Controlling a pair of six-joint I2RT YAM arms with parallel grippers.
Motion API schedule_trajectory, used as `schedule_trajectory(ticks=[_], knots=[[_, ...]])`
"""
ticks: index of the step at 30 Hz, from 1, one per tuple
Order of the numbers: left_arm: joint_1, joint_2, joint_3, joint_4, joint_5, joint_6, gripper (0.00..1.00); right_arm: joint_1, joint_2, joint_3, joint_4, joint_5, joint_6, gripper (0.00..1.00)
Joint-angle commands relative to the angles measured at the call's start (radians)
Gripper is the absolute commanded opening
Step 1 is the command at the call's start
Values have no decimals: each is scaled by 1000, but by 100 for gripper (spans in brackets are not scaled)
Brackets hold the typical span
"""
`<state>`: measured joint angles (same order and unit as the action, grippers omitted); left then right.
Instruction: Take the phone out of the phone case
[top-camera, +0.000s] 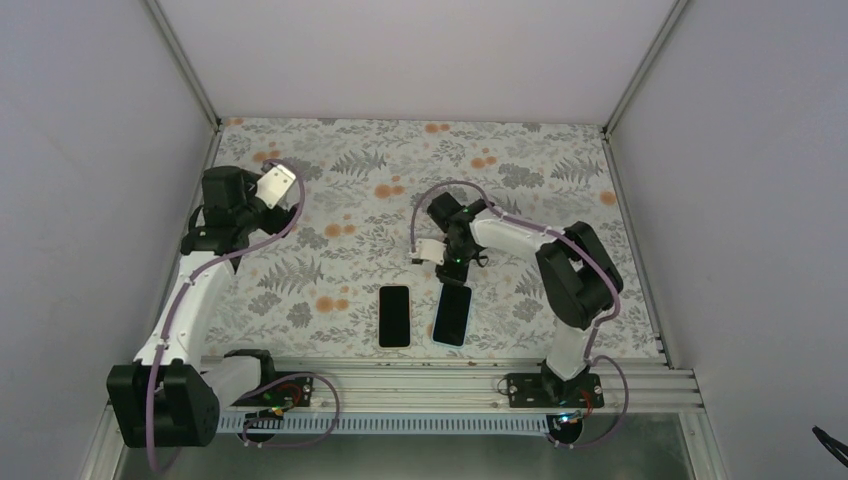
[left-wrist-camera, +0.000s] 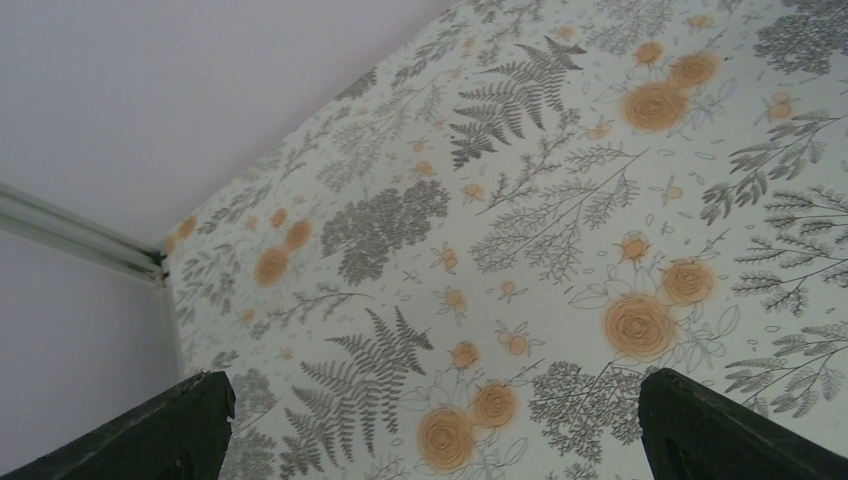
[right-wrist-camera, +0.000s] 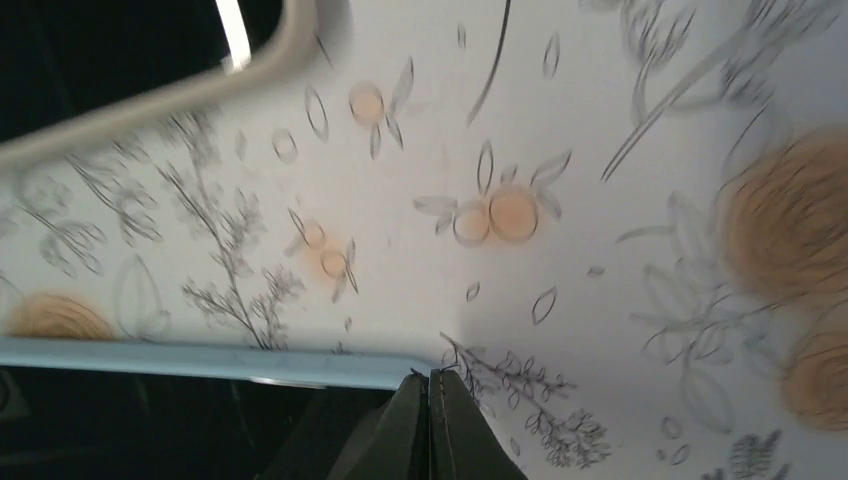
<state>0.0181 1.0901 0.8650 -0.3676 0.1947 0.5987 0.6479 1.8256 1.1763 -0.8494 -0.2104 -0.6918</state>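
Two dark phone-shaped slabs lie side by side near the table's front edge. The left slab (top-camera: 395, 315) has a beige rim, which shows at the top left of the right wrist view (right-wrist-camera: 150, 100). The right slab (top-camera: 452, 314) has a light blue edge (right-wrist-camera: 200, 360). I cannot tell which slab is the phone and which is the case. My right gripper (top-camera: 457, 268) (right-wrist-camera: 430, 375) is shut, its tips touching the far corner of the blue-edged slab. My left gripper (top-camera: 280, 183) (left-wrist-camera: 430, 385) is open and empty above the far left of the table.
The table is covered by a floral cloth (top-camera: 520, 200). Grey walls close in the left, back and right sides. A metal rail (top-camera: 430, 380) with the arm bases runs along the near edge. A white clip (top-camera: 428, 250) sits on the right wrist's cable.
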Motion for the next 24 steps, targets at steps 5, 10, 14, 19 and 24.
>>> schedule_trajectory(ticks=[5, 10, 14, 19, 24], knots=[[25, -70, -3, -4, -14, 39, 100, 18, -191, 34, -89, -30, 27, 4], [28, -75, -4, -11, -3, 44, 100, 18, -287, -94, -159, 10, 18, 4], [28, -66, 1, -15, 14, 40, 100, 18, -339, -196, -186, 27, 23, 4], [28, -50, 8, -19, 21, 38, 100, 17, -409, -304, -182, 64, 36, 4], [27, -23, 24, -22, 22, 31, 100, 15, -348, -326, -109, 71, 43, 4]])
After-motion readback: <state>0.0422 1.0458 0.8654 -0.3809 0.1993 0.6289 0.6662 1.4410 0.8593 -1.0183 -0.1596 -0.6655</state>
